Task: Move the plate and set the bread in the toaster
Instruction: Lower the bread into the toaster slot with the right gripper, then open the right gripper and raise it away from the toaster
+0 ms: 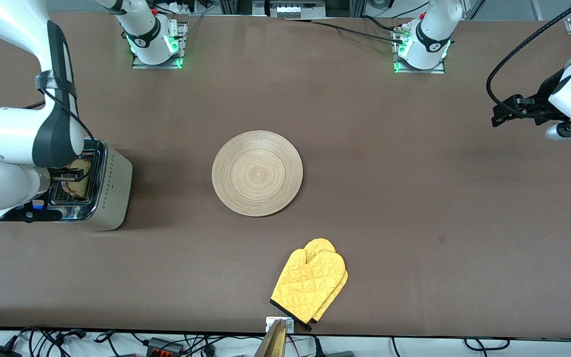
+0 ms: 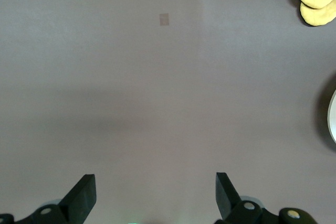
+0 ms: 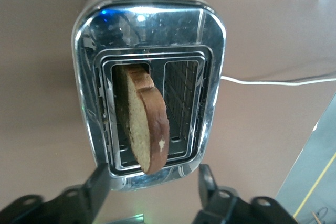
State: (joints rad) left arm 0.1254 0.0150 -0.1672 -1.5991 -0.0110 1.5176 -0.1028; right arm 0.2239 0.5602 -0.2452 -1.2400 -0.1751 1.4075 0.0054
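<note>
Inside the toaster (image 3: 149,85) slot, bread (image 3: 143,119) standing, right pincer (image 3: 155,195) spread above, plate (image 1: 257,173) bare, left pincer (image 2: 155,198) spread.

no readable text on anything here.

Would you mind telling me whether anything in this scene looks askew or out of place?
The bread is in one slot of the toaster, but it leans across the slot and sticks up above the chrome top rather than sitting down in it. The right gripper hangs open just over it. Nothing else looks odd.
</note>
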